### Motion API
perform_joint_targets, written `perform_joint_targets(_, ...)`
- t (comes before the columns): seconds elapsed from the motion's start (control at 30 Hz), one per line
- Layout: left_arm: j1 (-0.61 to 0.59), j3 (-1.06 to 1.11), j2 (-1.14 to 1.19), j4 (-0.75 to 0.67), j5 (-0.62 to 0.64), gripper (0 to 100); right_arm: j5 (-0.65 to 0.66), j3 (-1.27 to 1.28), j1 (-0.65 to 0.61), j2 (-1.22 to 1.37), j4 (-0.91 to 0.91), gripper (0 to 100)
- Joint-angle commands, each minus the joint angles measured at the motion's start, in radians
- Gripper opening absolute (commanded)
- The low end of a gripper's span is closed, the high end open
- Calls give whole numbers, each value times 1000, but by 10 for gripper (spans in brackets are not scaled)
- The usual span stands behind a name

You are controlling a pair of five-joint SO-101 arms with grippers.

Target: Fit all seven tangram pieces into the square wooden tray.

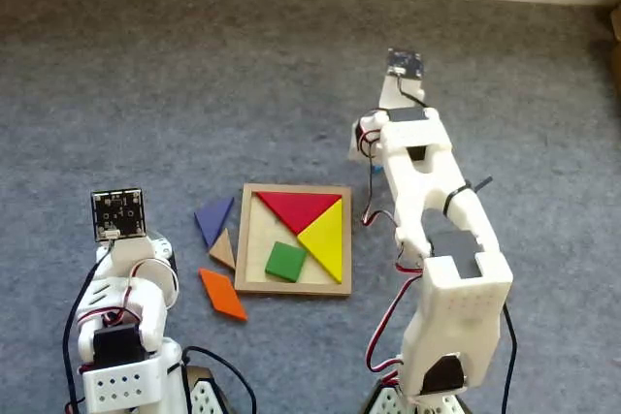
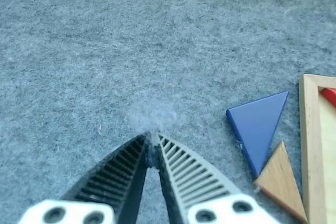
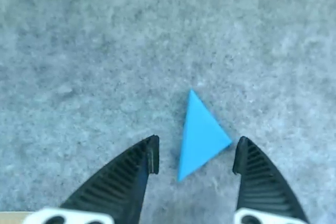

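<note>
The right gripper (image 3: pixel 197 149) hangs with its fingers spread on either side of the light blue triangle (image 3: pixel 202 132). That piece lies flat on the carpet (image 1: pixel 146 94), just past the tray's (image 1: pixel 291 287) far right corner. One finger faces the long edge and the other sits by the opposite corner. I would drop straight down until the tips brush the carpet, then close slowly so the thin piece does not twist or pop out.

The left gripper (image 2: pixel 152 153) is empty, fingers pressed together.

There are seven pieces. Four lie outside the tray: one orange parallelogram (image 1: pixel 223 294), one tan triangle (image 1: pixel 223 249), one dark blue triangle (image 1: pixel 212 219) and the light blue one. Three are in the tray: one green square (image 1: pixel 285 261), one yellow triangle (image 1: pixel 327 238) and one red triangle (image 1: pixel 296 208).
</note>
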Motion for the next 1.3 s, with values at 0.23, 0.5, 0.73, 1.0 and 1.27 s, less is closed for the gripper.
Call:
perform_joint_targets(0.23, -12, 19, -8, -12, -11, 8, 17, -179, 7, 96, 91, 227)
perform_joint_targets(0.5, -12, 19, -8, -11, -11, 8, 109, -185, 12, 105, 110, 120)
perform_joint_targets(0.73, -12, 19, -8, -11, -11, 8, 115, -183, 13, 102, 113, 117)
perform_joint_targets(1.0, -10, 19, -8, -12, -11, 8, 117, -185, 13, 96, 130, 116)
perform_joint_targets(1.27, -10, 19, -8, -15, -11, 8, 193, -150, 13, -64, 197, 116)
